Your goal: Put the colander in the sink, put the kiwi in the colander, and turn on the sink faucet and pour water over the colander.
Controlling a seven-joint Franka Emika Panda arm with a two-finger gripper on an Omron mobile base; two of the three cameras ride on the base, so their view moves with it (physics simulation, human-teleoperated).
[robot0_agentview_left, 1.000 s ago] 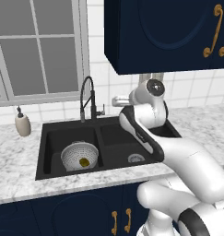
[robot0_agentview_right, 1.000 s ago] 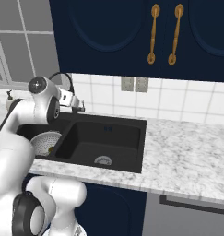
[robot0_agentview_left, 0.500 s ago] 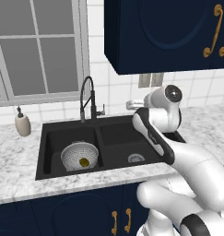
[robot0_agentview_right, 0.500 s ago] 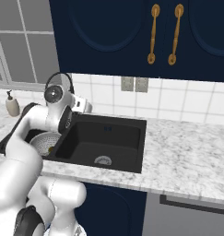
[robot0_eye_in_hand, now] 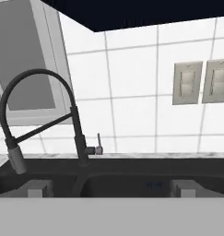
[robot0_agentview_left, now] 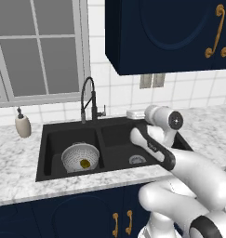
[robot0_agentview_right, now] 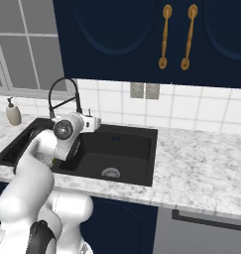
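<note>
Sitting in the colander (robot0_agentview_left: 80, 157), left basin of the sink (robot0_agentview_left: 115, 135), is the kiwi (robot0_agentview_left: 85, 163); no water runs. Gripper (robot0_eye_in_hand: 111, 188) gapes empty, facing the sink faucet (robot0_eye_in_hand: 44, 120). Risk: fingertips could overshoot its small lever (robot0_eye_in_hand: 98, 144), or knock the spout away from the colander.

Left base view looks forward and down from behind the arm's left, over the sink (robot0_agentview_left: 109, 139) and faucet (robot0_agentview_left: 89, 100). Right base view looks over the same sink (robot0_agentview_right: 117, 149) from behind the arm's right. Hand view sits low and near, level, facing the faucet (robot0_eye_in_hand: 44, 120) and tiled wall (robot0_eye_in_hand: 132, 83).
</note>
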